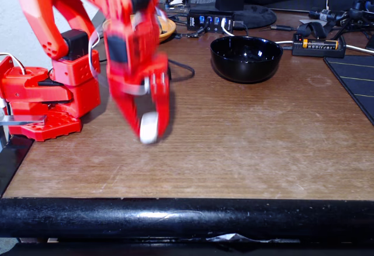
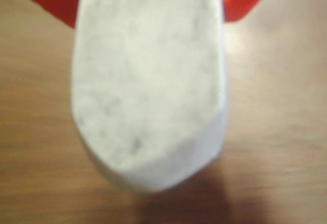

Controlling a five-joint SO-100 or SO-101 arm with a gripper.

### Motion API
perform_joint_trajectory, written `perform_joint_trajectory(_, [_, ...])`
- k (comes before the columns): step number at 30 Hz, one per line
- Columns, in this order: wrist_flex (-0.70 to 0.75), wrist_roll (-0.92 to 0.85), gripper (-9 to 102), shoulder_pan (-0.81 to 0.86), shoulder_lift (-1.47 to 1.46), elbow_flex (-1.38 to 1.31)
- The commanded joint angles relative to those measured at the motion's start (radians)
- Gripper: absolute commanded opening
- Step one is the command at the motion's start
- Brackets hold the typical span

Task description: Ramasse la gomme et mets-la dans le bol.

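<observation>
My red gripper (image 1: 148, 128) hangs over the left part of the wooden table, shut on the off-white eraser (image 1: 148, 127), which sticks out at the fingertips just above the tabletop. In the wrist view the eraser (image 2: 148, 86) looms large and blurred, with red finger parts (image 2: 51, 1) behind it at the top. The glossy black bowl (image 1: 246, 58) stands at the back, right of centre, well apart from the gripper and with nothing visible inside.
The red arm base (image 1: 49, 101) sits at the left edge. A black mat (image 1: 356, 83) lies at the right. Behind the bowl are a monitor foot (image 1: 245, 10), a USB hub (image 1: 209, 21), cables and a battery holder (image 1: 318, 45). An orange-yellow dish (image 1: 166, 29) peeks out behind the arm.
</observation>
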Motion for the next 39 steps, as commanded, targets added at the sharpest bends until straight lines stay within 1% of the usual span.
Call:
perform_joint_trajectory(1, [0.193,0.126,-6,-0.239,0.345,-0.127])
perform_joint_trajectory(4, [0.287,0.224,-6,-0.472,0.379,-0.239])
perform_joint_trajectory(6, [0.305,0.282,-6,-0.615,0.362,-0.301])
perform_joint_trajectory(12, [0.273,0.402,-6,-0.982,0.301,-0.387])
perform_joint_trajectory(14, [0.25,0.419,-6,-1.04,0.249,-0.428])
perform_joint_trajectory(17, [0.193,0.42,-6,-1.054,0.146,-0.497])
perform_joint_trajectory(20, [0.156,0.425,-6,-1.04,-0.017,-0.617])
perform_joint_trajectory(25, [0.155,0.456,-6,-0.994,-0.281,-0.899])
perform_joint_trajectory(28, [0.153,0.445,-6,-0.988,-0.405,-1.026])
perform_joint_trajectory(39, [0.112,0.453,-6,-0.899,-0.79,-1.285])
